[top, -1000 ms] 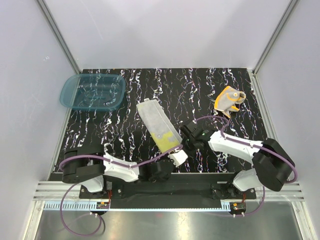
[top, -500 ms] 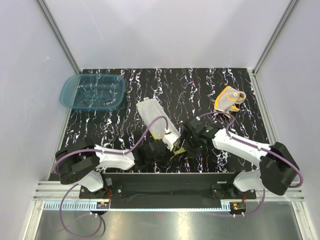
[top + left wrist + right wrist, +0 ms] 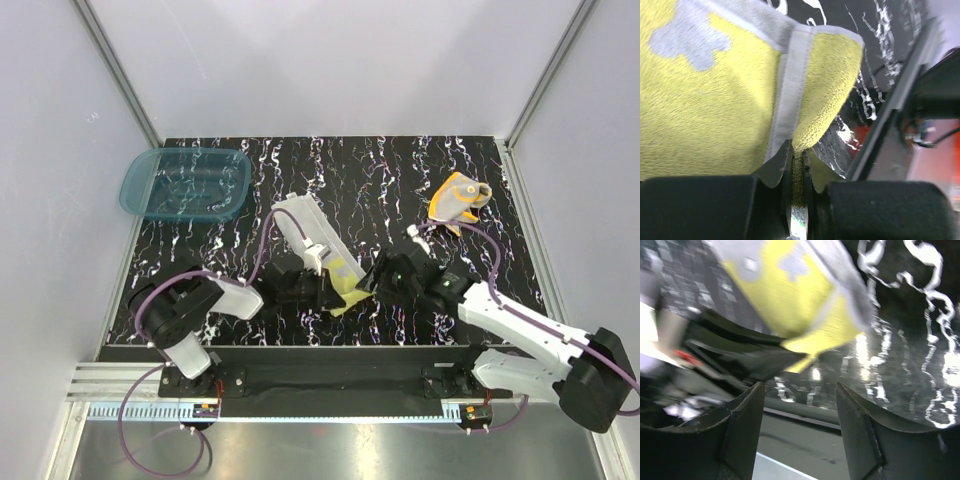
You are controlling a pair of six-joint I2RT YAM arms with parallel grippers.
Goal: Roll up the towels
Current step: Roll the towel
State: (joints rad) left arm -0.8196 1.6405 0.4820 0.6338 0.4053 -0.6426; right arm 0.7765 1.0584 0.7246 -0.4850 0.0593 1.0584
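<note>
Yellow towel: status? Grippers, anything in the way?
Left gripper shut on yellow towel edge. Right gripper open, empty, facing that end. Orange towel crumpled far right, unrolled. Nothing in the way.

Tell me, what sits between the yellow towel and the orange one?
My right gripper and its cable, over black marbled table: the top view shows them in the stretch from the yellow towel to the orange towel.
</note>
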